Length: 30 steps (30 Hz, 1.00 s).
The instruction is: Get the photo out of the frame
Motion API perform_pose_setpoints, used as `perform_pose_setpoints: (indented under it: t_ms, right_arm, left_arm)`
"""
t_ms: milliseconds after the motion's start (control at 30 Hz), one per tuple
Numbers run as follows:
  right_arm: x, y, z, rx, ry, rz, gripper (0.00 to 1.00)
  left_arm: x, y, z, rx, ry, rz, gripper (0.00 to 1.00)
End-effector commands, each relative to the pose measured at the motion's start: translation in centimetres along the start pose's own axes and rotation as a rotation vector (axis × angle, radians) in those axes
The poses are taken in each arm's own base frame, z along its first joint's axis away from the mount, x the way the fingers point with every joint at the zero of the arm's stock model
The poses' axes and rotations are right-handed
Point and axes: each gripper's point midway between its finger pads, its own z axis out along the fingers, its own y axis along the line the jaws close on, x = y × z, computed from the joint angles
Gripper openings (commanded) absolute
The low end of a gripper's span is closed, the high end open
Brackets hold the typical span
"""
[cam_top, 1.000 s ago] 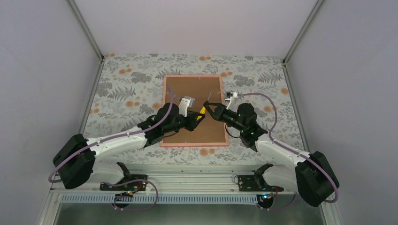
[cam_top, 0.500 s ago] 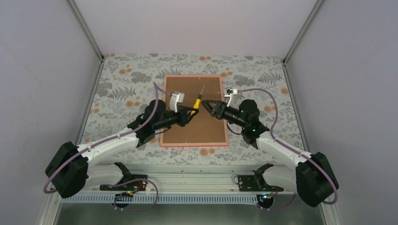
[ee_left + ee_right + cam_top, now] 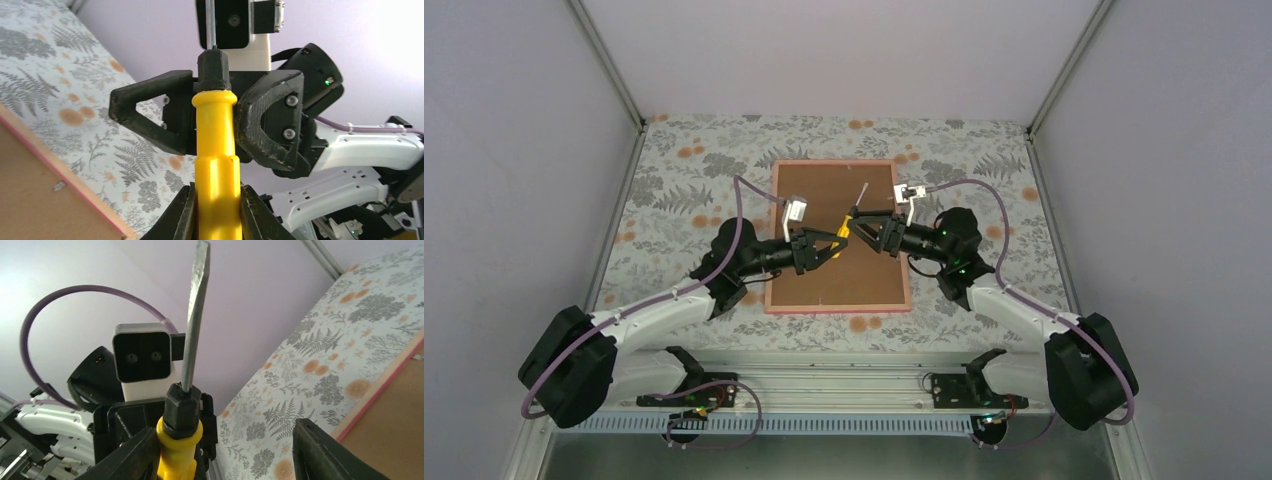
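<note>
The frame (image 3: 864,280) lies face down on the floral cloth, its brown backing board up and a pink rim around it. The photo is hidden under that board. A screwdriver (image 3: 844,230) with a yellow handle and black collar hangs above the board, its shaft pointing to the far side. My left gripper (image 3: 827,246) is shut on the yellow handle (image 3: 216,150), low on the grip (image 3: 216,207). My right gripper (image 3: 865,226) faces it, open. Its jaws stand wide either side of the handle's collar (image 3: 182,412), and its midpoint (image 3: 222,452) lies beside the handle.
The floral tablecloth (image 3: 684,190) covers the table between grey side walls. Small metal clips (image 3: 59,186) sit on the backing board near its pink edge (image 3: 380,385). Both arm bases stand on the metal rail (image 3: 824,385) at the near edge.
My right gripper has opened off the screwdriver, which now stays in the left gripper. The left arm has risen and the screwdriver's shaft now points to the far side.
</note>
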Motion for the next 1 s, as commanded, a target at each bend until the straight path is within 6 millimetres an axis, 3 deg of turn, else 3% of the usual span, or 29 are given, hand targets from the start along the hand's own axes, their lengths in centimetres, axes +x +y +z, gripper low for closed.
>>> perform_pose_setpoints:
  t_ms: [0, 367, 733, 967]
  right_arm:
    - [-1.3, 2.9, 0.1, -0.112, -0.005, -0.112, 0.57]
    - [-1.4, 3.9, 0.1, -0.161, -0.002, -0.133, 0.42]
    - [-1.3, 3.8, 0.2, -0.170, 0.004, -0.103, 0.05]
    - [-1.6, 1.9, 0.5, -0.048, 0.012, -0.027, 0.04]
  left_arm:
    - [-0.6, -2.3, 0.0, 0.116, -0.005, 0.033, 0.02]
    - [0.2, -2.3, 0.2, 0.157, 0.020, 0.007, 0.02]
    - [1.0, -1.8, 0.1, 0.153, 0.038, -0.005, 0.03]
    - [0.7, 0.4, 0.1, 0.001, 0.007, 0.023, 0.34]
